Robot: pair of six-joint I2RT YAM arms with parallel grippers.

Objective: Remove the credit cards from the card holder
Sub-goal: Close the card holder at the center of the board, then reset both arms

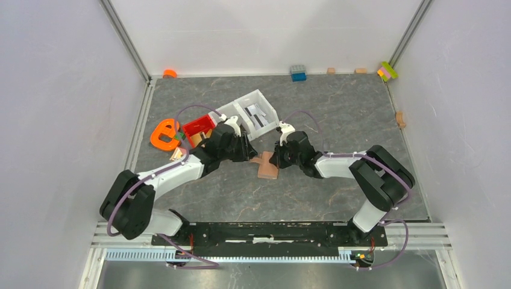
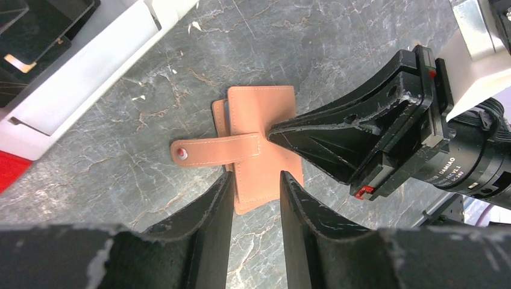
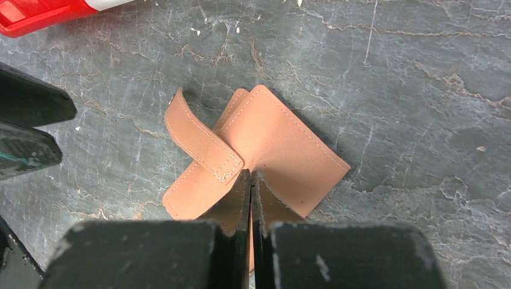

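From above, you have the card holder [image 1: 266, 166] lying flat on the grey stone-patterned table [image 1: 337, 114], roughly midway between the two arms. The left gripper [image 1: 246, 150] is at its left side and the right gripper [image 1: 275, 159] at its right. A white divided tray [image 1: 239, 108] and a red bin [image 1: 199, 127] sit just behind the left arm, with an orange ring-shaped piece [image 1: 163, 134] further left. Through your left wrist camera, the holder is closed, and its strap tab [image 2: 220, 150] reaches out sideways with the snap end on the table. Your left jaws are spread and hover above the table to the left of the holder without gripping it. The right gripper's closed tip rests on the holder just beside the tab's stitched end. Through your right wrist camera, your right jaws are pressed together, their tips touching the holder's top face where the tab is sewn on. You cannot tell whether any leather is caught between them. The tab arches up and away from the tips, and the left gripper's fingers show at the left edge.
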